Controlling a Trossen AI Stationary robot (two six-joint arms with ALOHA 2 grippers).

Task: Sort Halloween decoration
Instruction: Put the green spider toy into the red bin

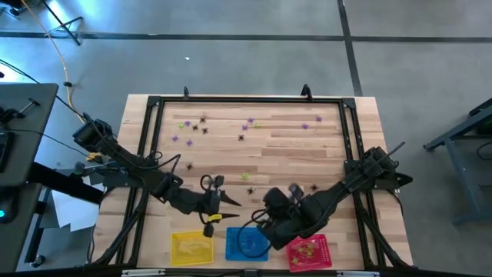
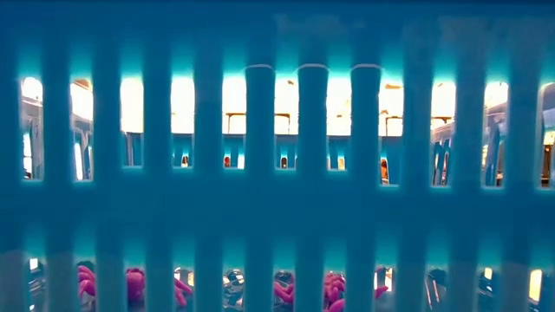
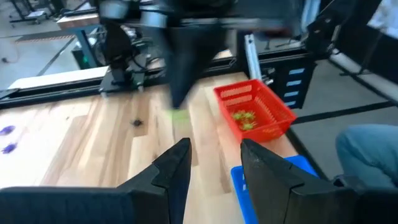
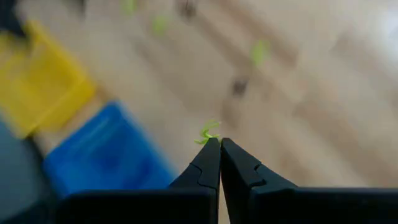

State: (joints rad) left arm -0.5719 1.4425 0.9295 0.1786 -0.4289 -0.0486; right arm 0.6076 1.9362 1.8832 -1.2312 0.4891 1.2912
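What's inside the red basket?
The red basket holds a few yellow-green spiky trinkets. From above, the right arm hides only its far left corner, so anything there can't be seen.

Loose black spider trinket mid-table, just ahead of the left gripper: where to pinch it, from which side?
Judging by the high view, come straight down on the black trinket. It lies flat on the wooden table, clear of its neighbours, its spread legs showing as a spiky outline. Close the left gripper's open fingers across its middle, tips nearly touching the wood. A side approach would likely just push it.

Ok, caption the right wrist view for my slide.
Right pincer shut on a yellow-green trinket, above the table beside the blue basket.
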